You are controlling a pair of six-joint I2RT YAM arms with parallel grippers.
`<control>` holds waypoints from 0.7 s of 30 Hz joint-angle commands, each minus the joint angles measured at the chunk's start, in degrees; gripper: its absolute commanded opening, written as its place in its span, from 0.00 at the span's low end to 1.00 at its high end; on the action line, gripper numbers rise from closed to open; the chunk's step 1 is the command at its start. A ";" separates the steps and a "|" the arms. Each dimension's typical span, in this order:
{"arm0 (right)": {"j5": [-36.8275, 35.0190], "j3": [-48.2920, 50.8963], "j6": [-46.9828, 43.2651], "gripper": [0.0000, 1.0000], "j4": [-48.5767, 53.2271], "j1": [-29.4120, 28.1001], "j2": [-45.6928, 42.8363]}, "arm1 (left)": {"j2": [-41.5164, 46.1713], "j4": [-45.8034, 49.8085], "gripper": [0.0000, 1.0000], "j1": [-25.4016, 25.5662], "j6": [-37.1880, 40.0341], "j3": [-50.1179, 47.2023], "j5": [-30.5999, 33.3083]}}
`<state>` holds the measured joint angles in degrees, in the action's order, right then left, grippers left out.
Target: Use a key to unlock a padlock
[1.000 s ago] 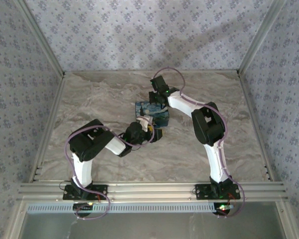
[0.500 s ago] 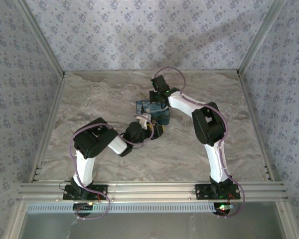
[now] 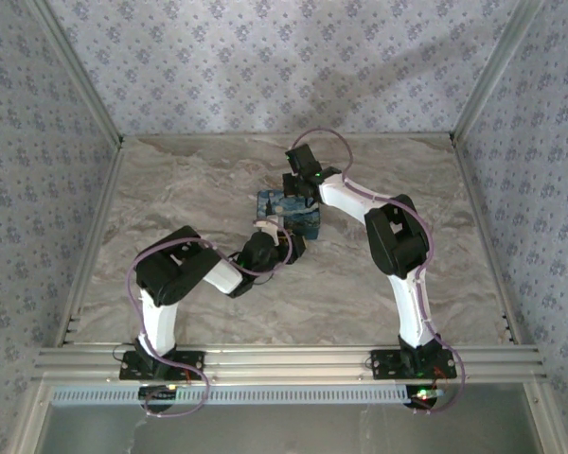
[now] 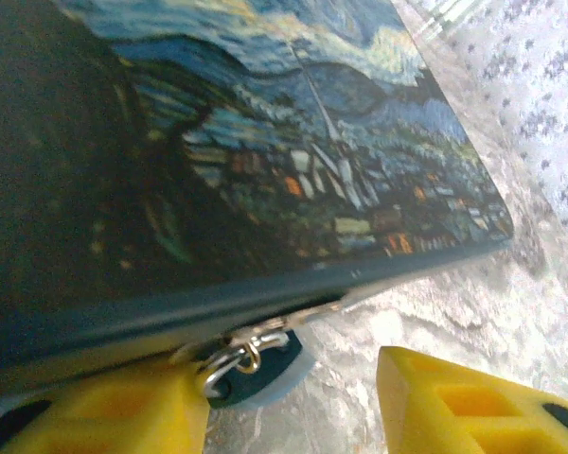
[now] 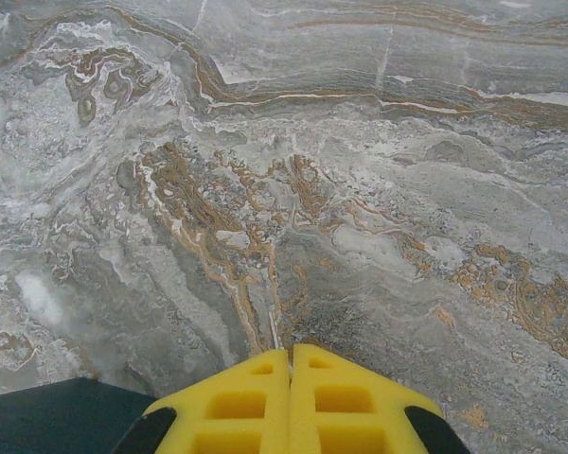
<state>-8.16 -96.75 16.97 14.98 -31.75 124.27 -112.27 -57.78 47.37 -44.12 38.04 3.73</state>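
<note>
Grey-brown marble table (image 3: 170, 189), flowered wallpaper walls (image 3: 265, 57) all round. The left gripper (image 4: 284, 416) sits at the near edge of the blue painted tin (image 4: 265, 142), its yellow fingers apart and clamping nothing, with the tiny padlock (image 4: 263, 367) tucked under that edge, just beside one finger. The right gripper (image 5: 291, 357) is pressed shut on nothing, over bare marble.

Tin (image 3: 286, 210) blocks centre frame, just ahead of my left fingers (image 4: 454, 407). Right arm (image 3: 355, 197) crowds its upper right. Table (image 3: 170, 189) open upper left, far right, lower middle. Walls (image 3: 38, 142) shut three sides.
</note>
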 commanded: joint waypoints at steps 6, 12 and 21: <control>0.74 1.12 0.48 0.00 4.18 -0.95 -1.38 | -2.14 -5.25 0.42 -1.79 1.15 -0.49 -0.39; 0.84 1.21 0.45 0.00 4.12 -0.81 -1.39 | -3.76 -10.93 0.33 -2.77 1.09 -0.85 -7.77; 0.87 1.47 0.50 0.00 4.00 -0.93 -1.22 | -5.41 -17.70 0.50 -2.82 -0.58 -1.19 -12.01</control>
<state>-8.27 -96.66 17.08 14.79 -31.75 124.16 -116.44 -70.13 44.99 -44.49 36.56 -6.22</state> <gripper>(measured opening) 0.064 0.493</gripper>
